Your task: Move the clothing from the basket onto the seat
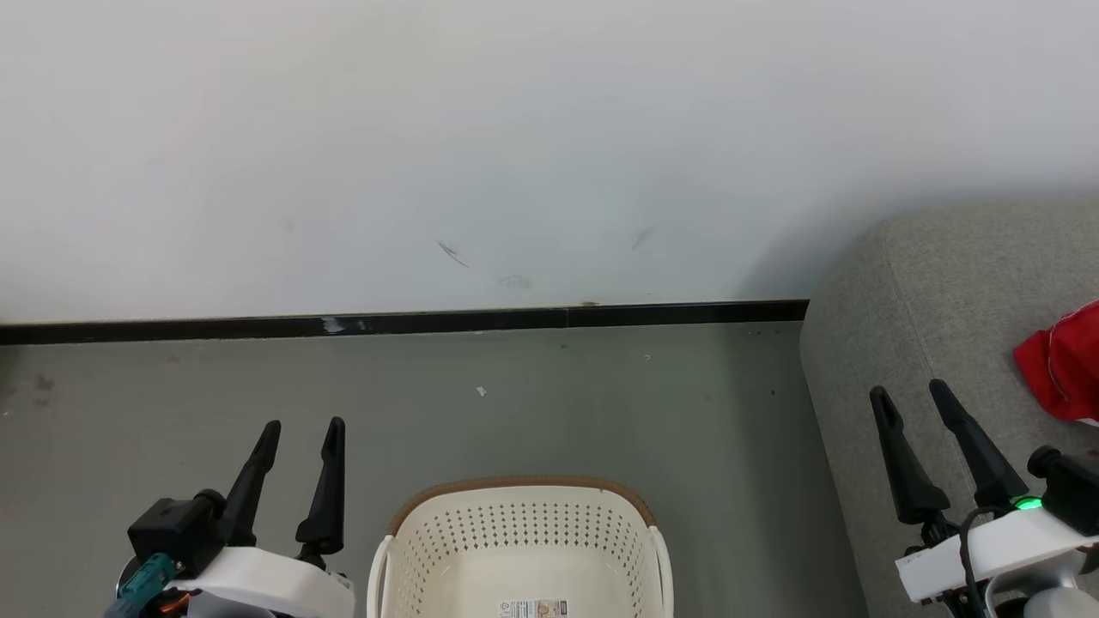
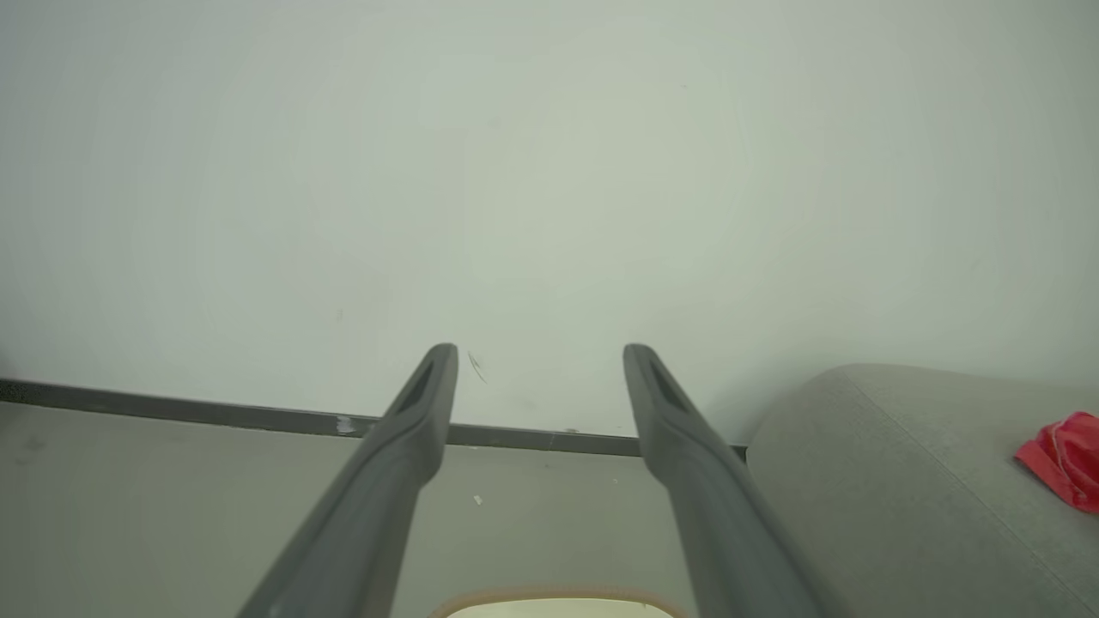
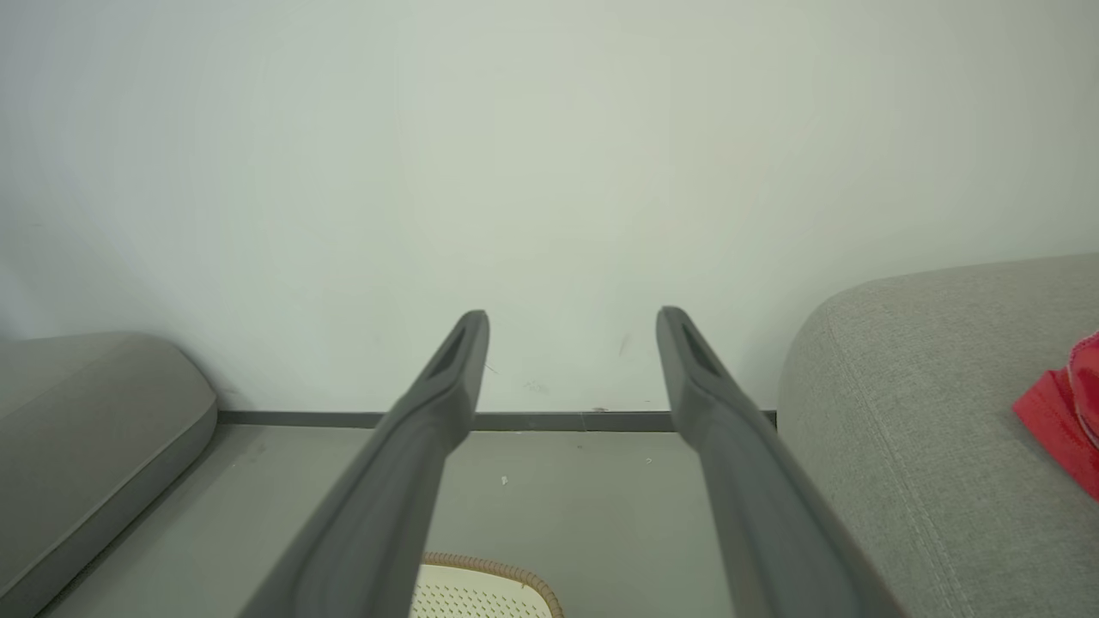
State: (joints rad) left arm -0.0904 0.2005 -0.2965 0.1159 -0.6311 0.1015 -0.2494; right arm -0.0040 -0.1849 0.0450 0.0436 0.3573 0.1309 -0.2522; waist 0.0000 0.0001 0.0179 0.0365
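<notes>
Only the far half of the cream laundry basket (image 1: 515,525) shows at the bottom centre of the head view; its near half is cut off by the frame edge. A paper label (image 1: 534,608) lies on the part of its bottom that can be seen. The red clothing (image 1: 1063,365) lies on the grey seat (image 1: 927,292) at the right edge of the frame. It is cropped there, so its full shape and extent cannot be told. The seat itself runs out of the frame at the right and bottom. In the right wrist view a second grey cushion (image 3: 86,412) is partly visible at the left edge.

The left gripper (image 1: 305,424) hangs at the lower left with its fingers spread apart, holding nothing. It is just beside the basket and well apart from the clothing. The right gripper (image 1: 908,390) stands at the lower right over the seat, fingers likewise apart and empty. The clothing lies near it, up and to the right of its fingertips, without touching them.
</notes>
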